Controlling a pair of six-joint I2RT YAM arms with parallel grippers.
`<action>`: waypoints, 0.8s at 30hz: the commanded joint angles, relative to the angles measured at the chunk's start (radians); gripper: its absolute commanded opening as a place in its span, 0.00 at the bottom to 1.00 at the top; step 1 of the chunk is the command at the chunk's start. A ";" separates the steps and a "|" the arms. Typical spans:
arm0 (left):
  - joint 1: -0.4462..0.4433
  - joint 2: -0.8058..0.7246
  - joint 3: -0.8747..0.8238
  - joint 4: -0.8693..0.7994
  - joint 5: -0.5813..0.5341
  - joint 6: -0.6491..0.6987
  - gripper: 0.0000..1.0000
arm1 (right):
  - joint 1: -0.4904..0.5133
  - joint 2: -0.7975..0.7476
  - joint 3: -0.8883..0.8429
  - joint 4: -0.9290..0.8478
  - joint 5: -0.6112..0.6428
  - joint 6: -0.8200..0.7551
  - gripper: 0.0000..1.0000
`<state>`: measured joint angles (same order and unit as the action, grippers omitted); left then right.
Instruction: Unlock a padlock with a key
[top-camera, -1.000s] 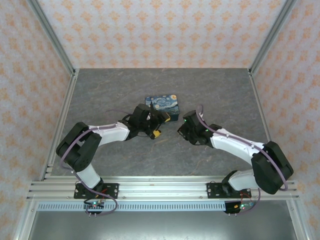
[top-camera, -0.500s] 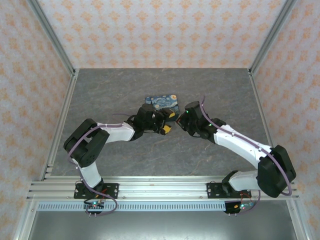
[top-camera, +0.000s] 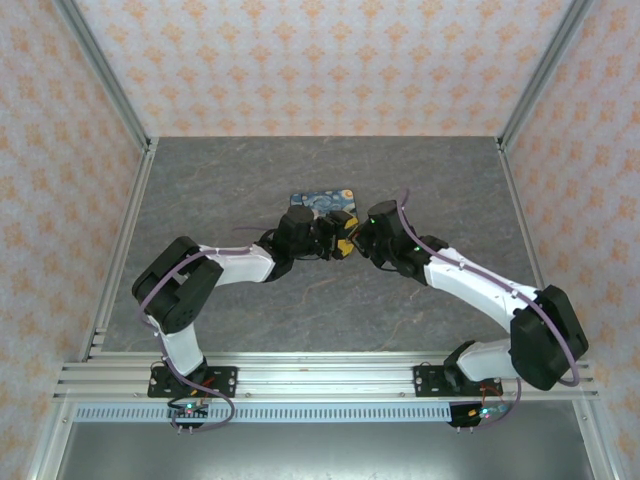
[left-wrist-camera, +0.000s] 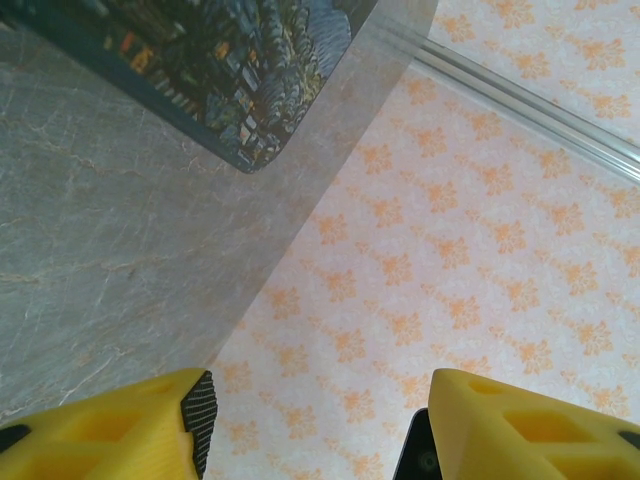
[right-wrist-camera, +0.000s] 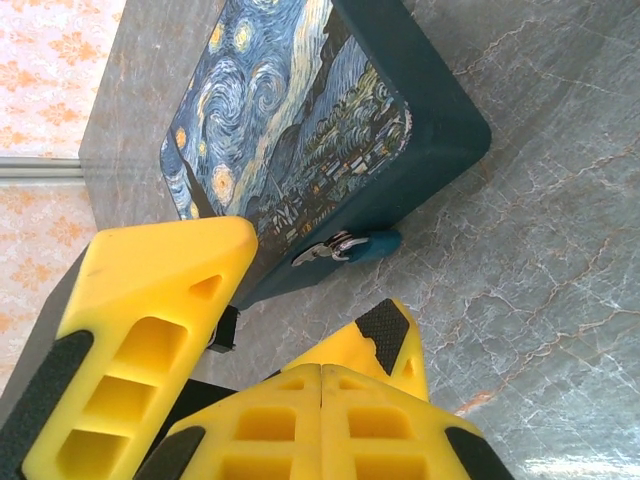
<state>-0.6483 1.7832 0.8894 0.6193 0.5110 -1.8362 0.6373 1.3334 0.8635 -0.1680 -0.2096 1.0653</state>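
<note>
**Lining up on the padlock, key not in it yet**

Step in hand, as I judge it: approach and positioning; both arms meet at the near side of the box (right-wrist-camera: 300, 130), nothing unlocked so far; padlock (right-wrist-camera: 368, 244) sits low against the box's side wall, near its middle, teal body toward the table (right-wrist-camera: 530, 200), silvery bit touching the box edge; no gripper touches it.

Left gripper (left-wrist-camera: 310, 425): jaws stand apart, partly open; in its own wrist view there is nothing between the pads, just table and the wallpapered wall beyond, box corner well ahead; from the right wrist view its yellow fingers (right-wrist-camera: 150, 300) sit either side of the right gripper's tips, one just beside the box wall, the other near the padlock but clear of it.

Right gripper (right-wrist-camera: 320, 390): fingers pressed together, fully closed; tips aim at the padlock, just short of it; cannot tell if a key is pinched between them, no key visible in any view.

Next move calls for, I'd guess: left jaws coming round the padlock body to steady it, keyhole facing the right arm; then a fine, straight push and a twist from the right; tight spot, since the two grippers are crowding each other and the padlock is tiny and pressed to the box; a nudge could slide it away.
</note>
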 joint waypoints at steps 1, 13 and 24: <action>-0.008 0.001 -0.004 0.038 -0.029 -0.014 0.58 | -0.012 0.000 -0.010 0.031 0.016 0.016 0.00; -0.008 0.004 -0.017 0.018 -0.046 0.008 0.47 | -0.033 -0.032 -0.053 0.028 0.022 0.024 0.00; -0.007 0.001 -0.022 -0.014 -0.049 0.031 0.43 | -0.035 -0.033 -0.063 0.036 0.020 0.026 0.00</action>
<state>-0.6483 1.7832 0.8799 0.6178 0.4854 -1.8313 0.6071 1.3300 0.8200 -0.1478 -0.2092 1.0809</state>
